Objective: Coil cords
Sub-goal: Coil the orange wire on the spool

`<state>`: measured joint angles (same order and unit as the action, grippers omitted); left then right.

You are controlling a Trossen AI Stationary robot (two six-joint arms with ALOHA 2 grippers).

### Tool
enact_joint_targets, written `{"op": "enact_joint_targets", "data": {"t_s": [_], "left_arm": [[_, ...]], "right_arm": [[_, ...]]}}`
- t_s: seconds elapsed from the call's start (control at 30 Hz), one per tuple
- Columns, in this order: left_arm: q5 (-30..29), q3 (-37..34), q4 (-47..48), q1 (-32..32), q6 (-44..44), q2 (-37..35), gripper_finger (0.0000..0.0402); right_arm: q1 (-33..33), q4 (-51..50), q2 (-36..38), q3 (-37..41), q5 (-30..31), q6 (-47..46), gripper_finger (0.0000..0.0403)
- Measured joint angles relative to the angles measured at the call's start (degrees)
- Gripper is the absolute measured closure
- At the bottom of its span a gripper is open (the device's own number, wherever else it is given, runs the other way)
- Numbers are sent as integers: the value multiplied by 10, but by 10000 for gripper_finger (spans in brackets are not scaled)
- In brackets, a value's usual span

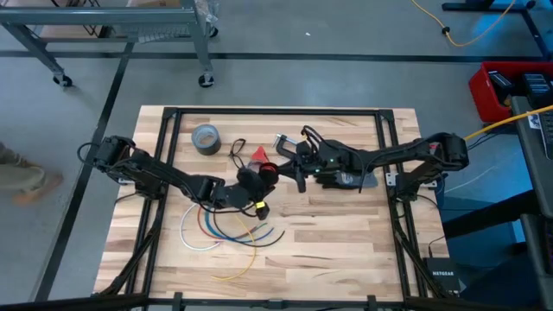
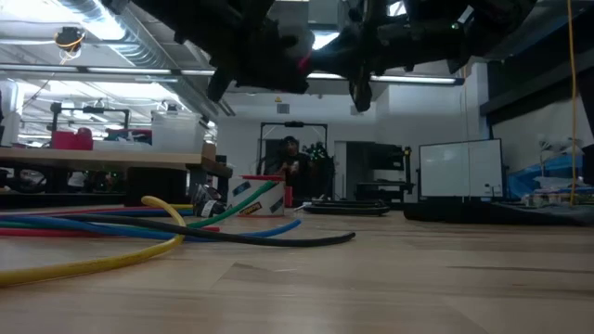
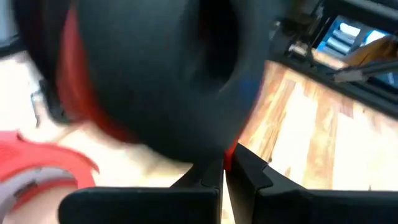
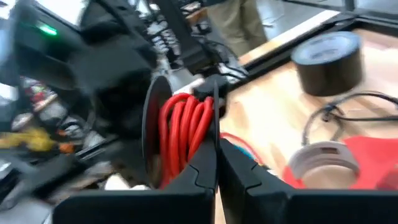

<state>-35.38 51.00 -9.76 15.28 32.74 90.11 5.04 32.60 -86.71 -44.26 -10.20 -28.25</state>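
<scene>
both hands meet above the middle of the worktop [image 1: 346,259]. the right hand [image 4: 217,146] is clamped on the rim of the black spool [image 4: 152,134], steadying it, while the left hand [image 3: 224,168], fingers pinched together on the red wire [image 4: 186,127], looks set to wind it on.

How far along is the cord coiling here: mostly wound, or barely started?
Mostly wound, it seems: the right wrist view shows many turns of red wire already on the black spool. In hand: the right gripper is shut at the spool's rim, and the left gripper is shut on a bit of red beside it. How much wire remains loose cannot be seen.
</scene>
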Motion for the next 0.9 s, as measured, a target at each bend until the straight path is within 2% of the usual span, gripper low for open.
{"op": "enact_joint_targets", "data": {"t_s": [0.2, 0.33, 0.63, 0.9], "left_arm": [[-3, 0, 21, 17, 13, 0, 400], [-25, 0, 25, 27, 1, 0, 400], [-20, 0, 37, 29, 3, 0, 400], [-7, 0, 62, 28, 29, 0, 400]], "right_arm": [[6, -41, 19, 0, -42, 0, 397], [7, -74, 20, 0, -67, -1, 397], [7, -137, 20, -1, -134, -15, 398], [6, -160, 9, -1, -143, -16, 398]]}}
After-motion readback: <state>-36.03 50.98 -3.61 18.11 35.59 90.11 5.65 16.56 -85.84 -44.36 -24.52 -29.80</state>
